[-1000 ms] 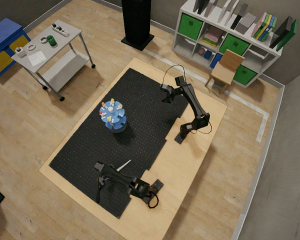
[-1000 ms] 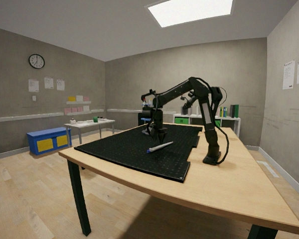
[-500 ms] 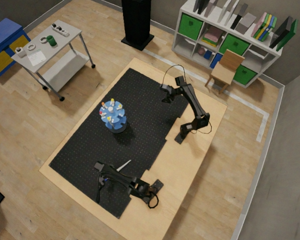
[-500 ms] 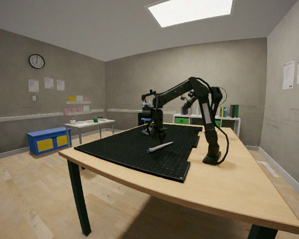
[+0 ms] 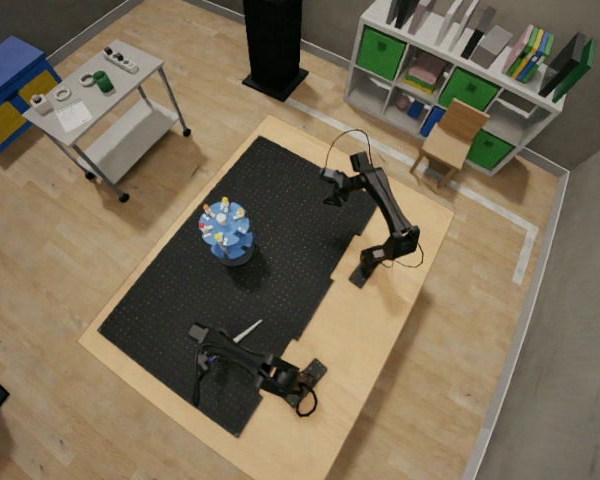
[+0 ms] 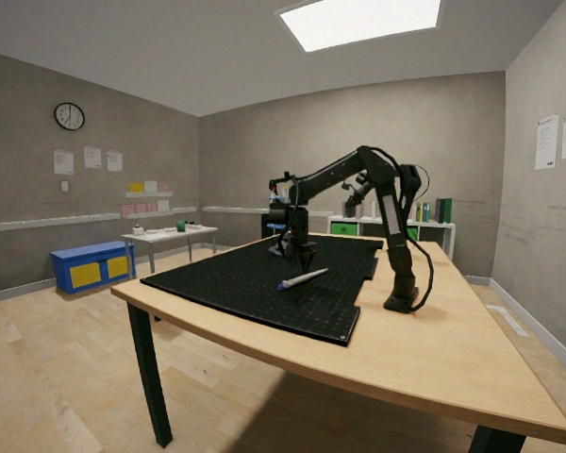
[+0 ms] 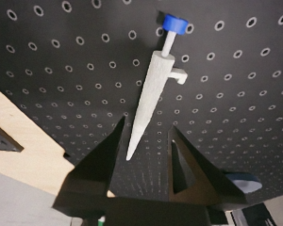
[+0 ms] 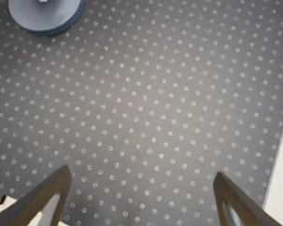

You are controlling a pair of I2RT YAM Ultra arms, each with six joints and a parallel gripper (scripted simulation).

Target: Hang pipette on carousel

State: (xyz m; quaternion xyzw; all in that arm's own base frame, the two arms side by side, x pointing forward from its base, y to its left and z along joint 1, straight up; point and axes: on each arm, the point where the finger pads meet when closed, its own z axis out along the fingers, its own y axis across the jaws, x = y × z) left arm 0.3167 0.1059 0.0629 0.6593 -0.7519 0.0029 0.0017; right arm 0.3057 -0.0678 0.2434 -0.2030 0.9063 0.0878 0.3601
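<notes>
The white pipette [image 5: 248,330] [image 6: 305,277] [image 7: 153,87] lies on the dark perforated board. Its blue button and finger hook show in the left wrist view; the printed volume is not readable. My left gripper [image 6: 305,269] [image 7: 148,124] is partly open and empty, pointing down above the pipette's narrow tip half, with the button end beyond the fingertips. The blue carousel [image 5: 235,259] [image 6: 274,226] [image 8: 49,21] stands upright on the board, with several pipettes with yellow, orange and red buttons hanging on it. My right gripper [image 5: 333,200] [image 8: 141,173] is open and empty, high above the board.
The dark board [image 5: 160,310] [image 6: 215,293] lies on the wooden table [image 5: 352,356] [image 6: 444,341]. The left arm passes over the board beside the pipette and hides its middle in the top view. The right arm is on the carousel's far side from the pipette.
</notes>
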